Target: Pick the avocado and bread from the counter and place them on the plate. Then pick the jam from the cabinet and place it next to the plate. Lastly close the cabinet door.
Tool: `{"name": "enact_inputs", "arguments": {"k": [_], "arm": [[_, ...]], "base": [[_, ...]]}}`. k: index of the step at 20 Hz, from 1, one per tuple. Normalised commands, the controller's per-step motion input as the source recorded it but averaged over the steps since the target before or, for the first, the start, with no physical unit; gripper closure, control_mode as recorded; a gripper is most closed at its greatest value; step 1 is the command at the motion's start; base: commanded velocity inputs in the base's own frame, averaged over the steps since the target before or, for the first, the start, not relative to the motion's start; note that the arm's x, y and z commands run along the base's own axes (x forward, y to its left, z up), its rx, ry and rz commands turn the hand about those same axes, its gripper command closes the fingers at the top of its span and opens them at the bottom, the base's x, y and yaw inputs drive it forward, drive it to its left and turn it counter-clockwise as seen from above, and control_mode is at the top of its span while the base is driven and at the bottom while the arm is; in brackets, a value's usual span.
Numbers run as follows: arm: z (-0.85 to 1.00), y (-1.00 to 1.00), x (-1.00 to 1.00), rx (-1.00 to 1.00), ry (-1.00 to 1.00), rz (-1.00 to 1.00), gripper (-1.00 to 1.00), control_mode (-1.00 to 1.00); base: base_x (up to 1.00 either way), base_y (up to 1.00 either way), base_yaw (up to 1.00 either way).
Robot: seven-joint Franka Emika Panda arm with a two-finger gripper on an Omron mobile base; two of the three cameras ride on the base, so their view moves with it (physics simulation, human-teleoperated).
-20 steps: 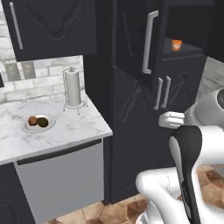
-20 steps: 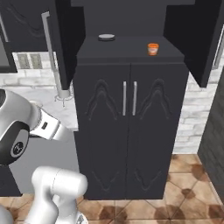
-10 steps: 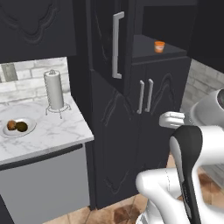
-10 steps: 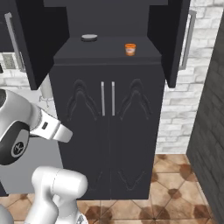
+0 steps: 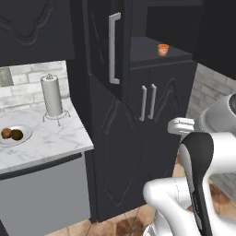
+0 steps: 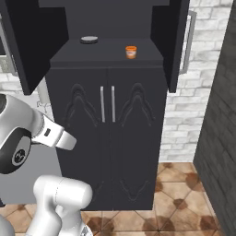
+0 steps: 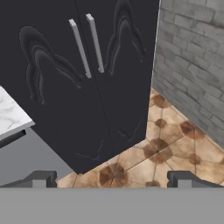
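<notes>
Gripper (image 7: 111,178) jaws released, holding nothing, aimed at the lower cabinet (image 7: 87,87) doors. Jam (image 5: 162,49) stands on the open cabinet shelf at 1 o'clock in the left base view. Avocado (image 5: 17,134) and bread (image 5: 6,133) lie on the plate (image 5: 25,131) at 9 o'clock on the counter (image 5: 50,140). Cabinet door (image 5: 108,46) stands open.

plate (image 5: 25,131) cut off; jam (image 6: 131,51) label unreadable
</notes>
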Motion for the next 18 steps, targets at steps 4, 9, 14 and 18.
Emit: {"name": "enact_inputs", "arguments": {"k": [4, 9, 14, 18], "arm": [[0.00, 0.00, 0.00, 0.00, 0.00, 0.00, -1.00, 1.00], [0.00, 0.00, 0.00, 0.00, 0.00, 0.00, -1.00, 1.00], [0.00, 0.00, 0.00, 0.00, 0.00, 0.00, -1.00, 1.00], [0.00, 0.00, 0.00, 0.00, 0.00, 0.00, -1.00, 1.00]], "base": [[0.17, -0.18, 0.02], [0.20, -0.22, 0.05], [0.24, -0.24, 0.08], [0.27, -0.33, 0.10]]}}
